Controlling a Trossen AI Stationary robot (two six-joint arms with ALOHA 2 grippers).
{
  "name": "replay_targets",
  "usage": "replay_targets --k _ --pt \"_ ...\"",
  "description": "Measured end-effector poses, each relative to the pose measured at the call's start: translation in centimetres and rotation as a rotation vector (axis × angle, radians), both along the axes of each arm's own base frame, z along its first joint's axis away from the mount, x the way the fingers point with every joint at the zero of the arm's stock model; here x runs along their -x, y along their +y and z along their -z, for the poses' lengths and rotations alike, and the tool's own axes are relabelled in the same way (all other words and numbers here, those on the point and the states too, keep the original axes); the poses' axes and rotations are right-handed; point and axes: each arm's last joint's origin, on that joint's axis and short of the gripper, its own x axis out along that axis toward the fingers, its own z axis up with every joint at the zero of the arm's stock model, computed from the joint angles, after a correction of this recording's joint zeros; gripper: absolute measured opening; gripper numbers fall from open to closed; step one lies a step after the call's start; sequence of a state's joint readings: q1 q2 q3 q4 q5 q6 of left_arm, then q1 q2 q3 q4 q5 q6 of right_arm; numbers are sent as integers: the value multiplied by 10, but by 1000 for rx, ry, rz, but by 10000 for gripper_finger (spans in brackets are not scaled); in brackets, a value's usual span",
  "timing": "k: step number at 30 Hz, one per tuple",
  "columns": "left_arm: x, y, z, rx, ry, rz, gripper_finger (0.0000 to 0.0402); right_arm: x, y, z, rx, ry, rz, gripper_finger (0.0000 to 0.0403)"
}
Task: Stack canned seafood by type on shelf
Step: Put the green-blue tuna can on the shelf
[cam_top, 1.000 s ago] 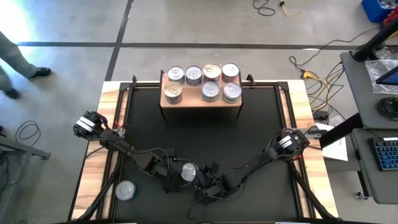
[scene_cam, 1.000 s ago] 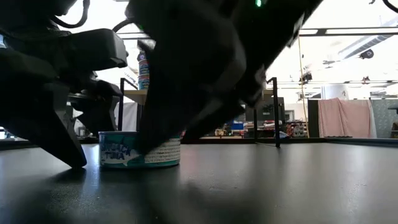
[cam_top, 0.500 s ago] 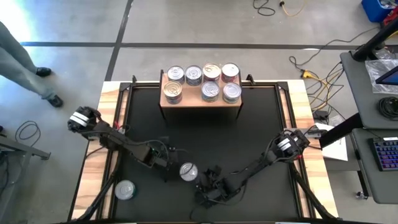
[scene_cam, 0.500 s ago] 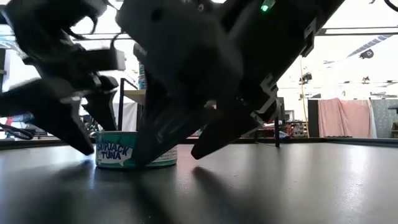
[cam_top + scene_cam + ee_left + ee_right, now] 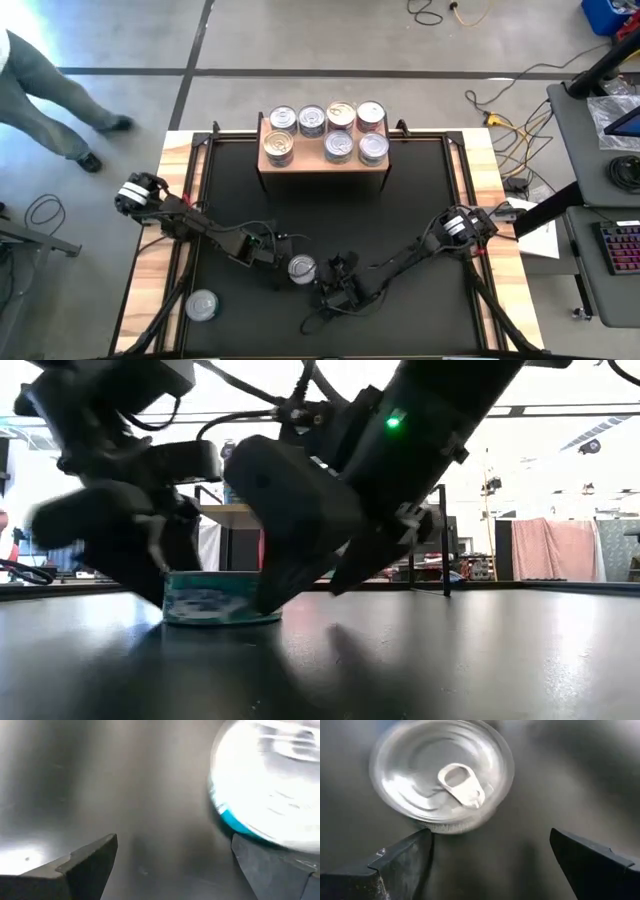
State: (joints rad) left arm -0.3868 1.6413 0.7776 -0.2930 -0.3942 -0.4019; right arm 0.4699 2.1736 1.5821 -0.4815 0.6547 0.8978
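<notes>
The canned seafood sits mostly on the shelf (image 5: 323,160) at the far edge of the black mat (image 5: 400,230) in the high view: seven tins in two rows, four behind and three in front, one of them a gold-lidded tin (image 5: 341,115) in the front row. Two more tins lie on the mat near the front edge: a silver-lidded can (image 5: 302,268) between the two grippers, and a stray can (image 5: 202,305) well apart near the front left corner. The left gripper (image 5: 272,258) is just beside the silver-lidded can on its left, and the right gripper (image 5: 335,285) is just beside it on its right. A person's legs (image 5: 50,110) show on the floor beyond the table's left side.

In the low view, the can (image 5: 220,598) stands flat on the mat, its side label teal and white; the lettering is too blurred to read. Dark gripper bodies crowd it on both sides.

In the left wrist view, the left gripper (image 5: 195,865) has its fingers wide apart, with the teal-banded can (image 5: 270,790) ahead near one fingertip.

In the right wrist view, the right gripper (image 5: 492,862) also has its fingers spread, empty, with the can's pull-tab lid (image 5: 442,775) ahead of them.
</notes>
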Motion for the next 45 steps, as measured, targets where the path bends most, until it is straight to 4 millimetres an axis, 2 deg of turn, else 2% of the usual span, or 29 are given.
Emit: replay_targets --k 8,13,16,20,23,27,34,37,45 --pt "10 -15 -2 25 37 6 382 18 -16 -31 85 149 -13 400" --pt "17 -13 -8 25 11 -30 382 20 -6 -37 54 136 -85 400" --pt "18 -8 -7 -24 4 -35 382 18 9 -31 4 59 -109 400" --pt "12 -2 1 -5 -58 -66 382 7 26 -10 -45 -78 -101 400" --pt "9 -2 10 40 -127 -87 382 -3 30 9 -70 -154 -88 400" --pt "9 -1 16 58 -141 -122 382 -11 22 27 -63 -180 -26 400" --pt "9 -5 17 75 -148 -105 382 -19 -7 30 -22 -183 100 400" --pt "1 -10 17 84 -144 -47 382 -23 -19 31 9 -161 104 400" --pt "-27 -26 24 64 -86 89 382 -28 -32 31 62 -142 90 400"
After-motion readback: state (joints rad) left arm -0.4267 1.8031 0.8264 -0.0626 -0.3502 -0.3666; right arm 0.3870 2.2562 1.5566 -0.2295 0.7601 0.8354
